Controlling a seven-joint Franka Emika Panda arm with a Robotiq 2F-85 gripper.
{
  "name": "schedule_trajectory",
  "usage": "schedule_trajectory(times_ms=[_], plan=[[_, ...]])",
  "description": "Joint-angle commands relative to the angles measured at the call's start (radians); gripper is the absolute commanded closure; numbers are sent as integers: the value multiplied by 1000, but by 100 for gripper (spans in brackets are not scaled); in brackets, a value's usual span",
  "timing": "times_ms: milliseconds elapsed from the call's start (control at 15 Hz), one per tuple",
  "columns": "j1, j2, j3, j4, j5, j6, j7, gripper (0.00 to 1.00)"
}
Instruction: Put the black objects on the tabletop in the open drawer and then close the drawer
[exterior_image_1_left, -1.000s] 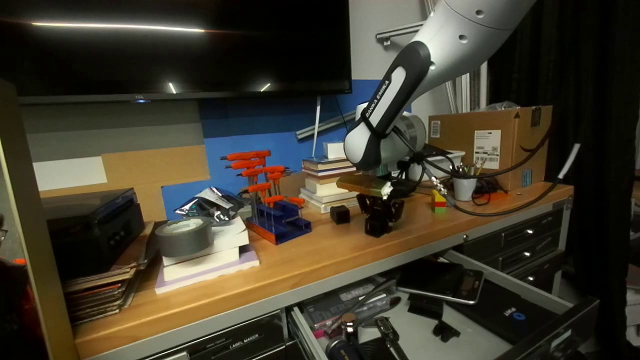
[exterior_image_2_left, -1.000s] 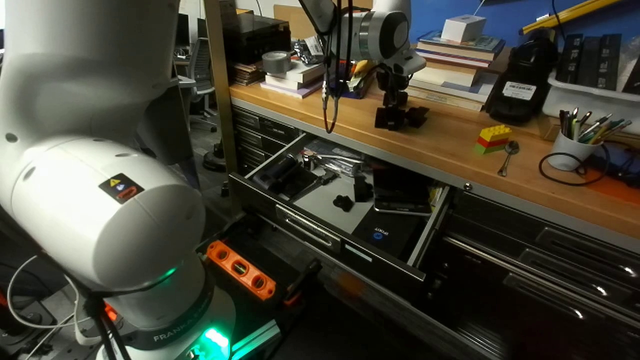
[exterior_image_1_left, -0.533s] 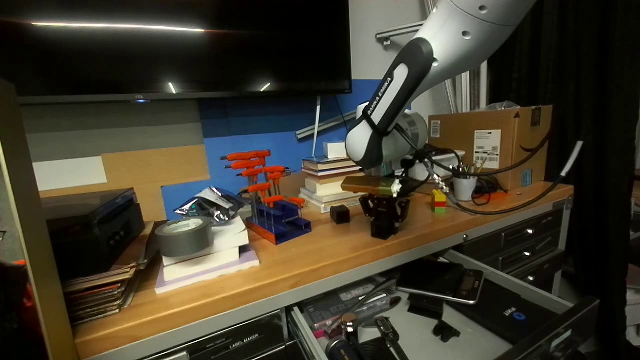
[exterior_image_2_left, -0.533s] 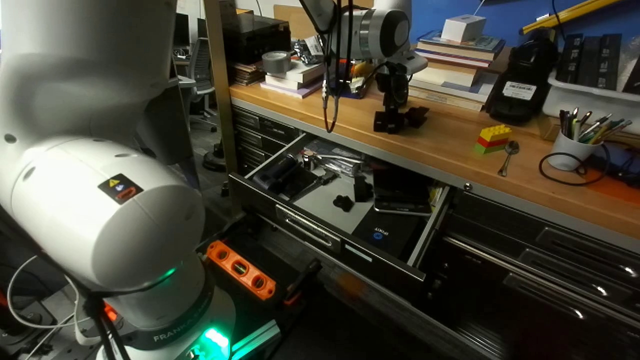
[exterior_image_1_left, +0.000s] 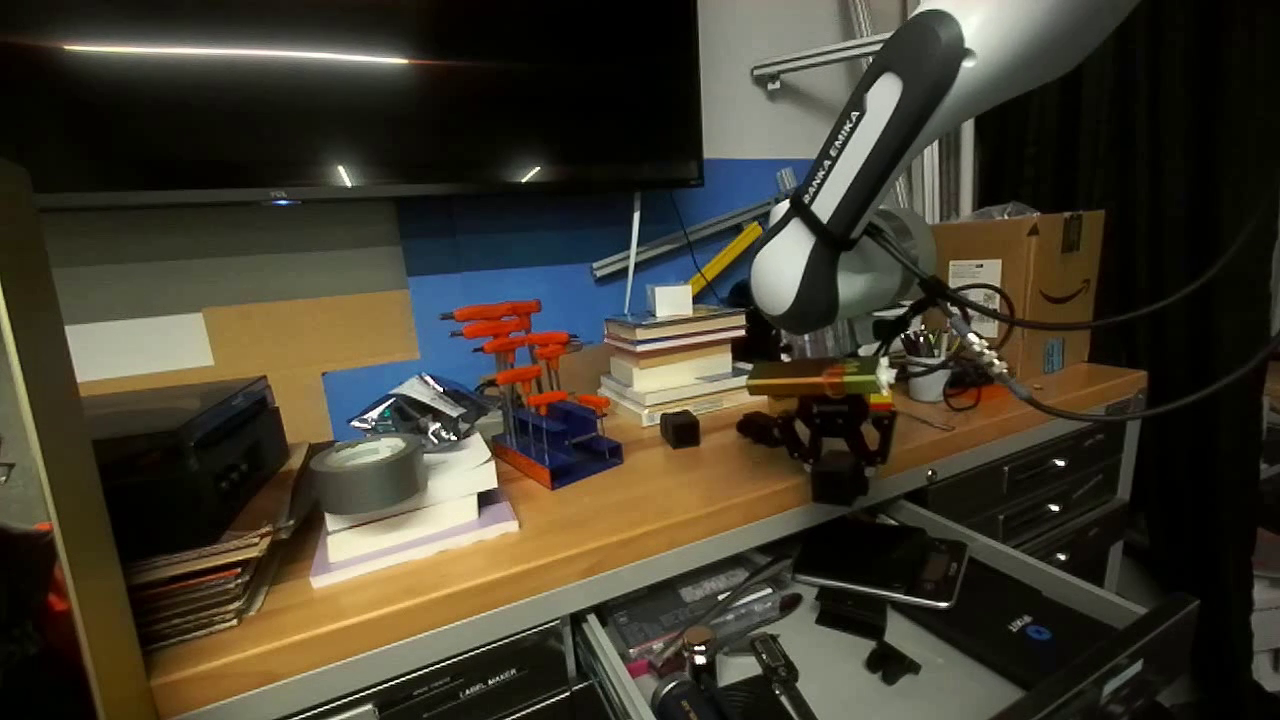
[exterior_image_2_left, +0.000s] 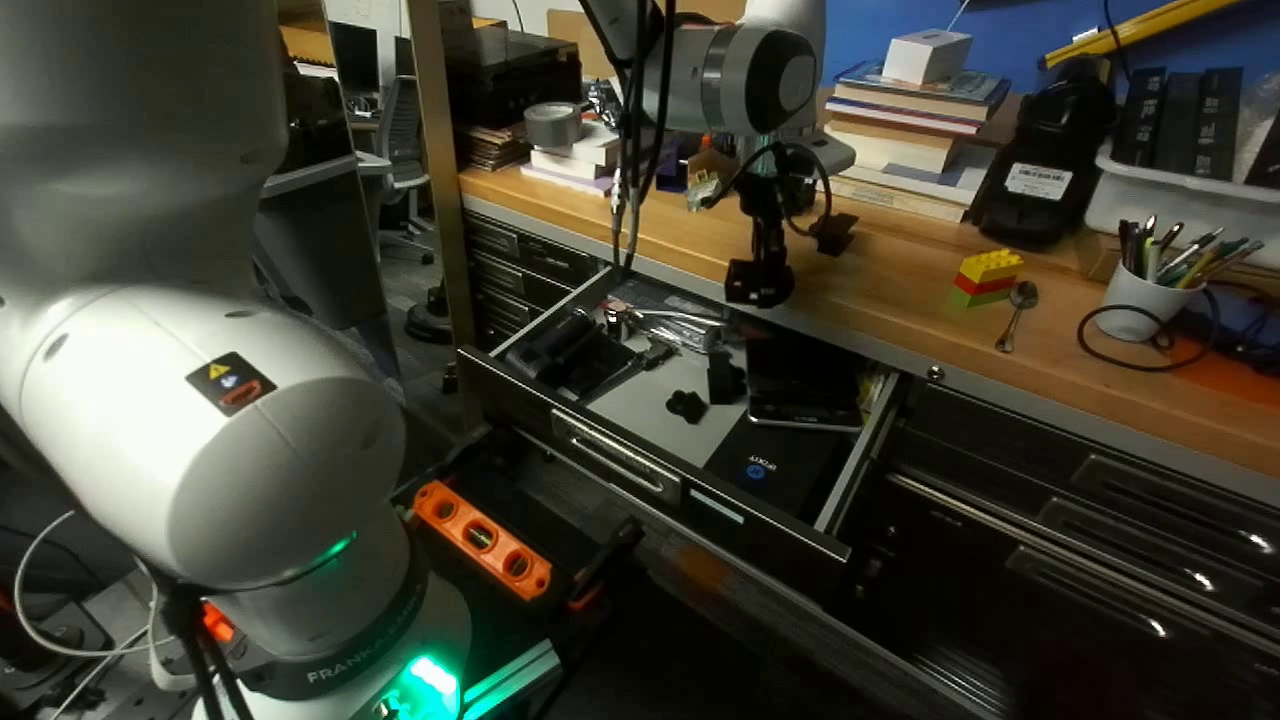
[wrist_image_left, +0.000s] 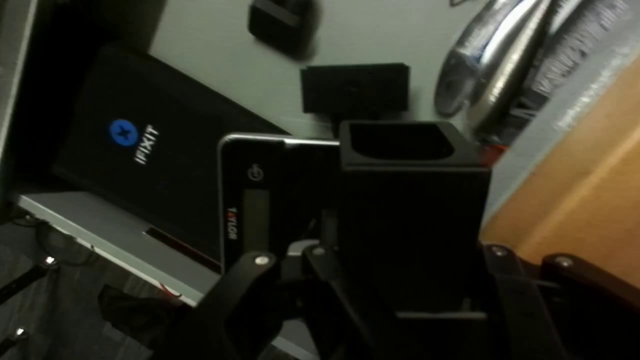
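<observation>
Black block (wrist_image_left: 410, 220), in pincer (exterior_image_1_left: 840, 460) (partly hidden)

Three views of my bench (exterior_image_1_left: 650, 505)
In an exterior view, the sightline runs obliquely from the front toward the screen (exterior_image_1_left: 360, 110); in an exterior view, it drops past my near base (exterior_image_2_left: 350, 630) across the drawer (exterior_image_2_left: 645, 410). Both share drawer and bench. My wrist view, closest, peers down past my fingers (wrist_image_left: 240, 295) into the drawer.

In an exterior view, the block (exterior_image_1_left: 680, 429) at 5 o'clock is black, the tabletop (exterior_image_1_left: 640, 500) light brown; in an exterior view, toy bricks (exterior_image_2_left: 988, 278) toward 3 o'clock are banded yellow, red, green.
</observation>
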Motion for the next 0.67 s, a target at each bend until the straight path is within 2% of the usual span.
schedule_trajectory(times_ms=[0,267,600], plan=[[-24,-137,-3,-214,-28,44,-11,74],[-56,-149,8,-323,8,75,-3,74],[-57,-102,11,-405,41,170,30,74]])
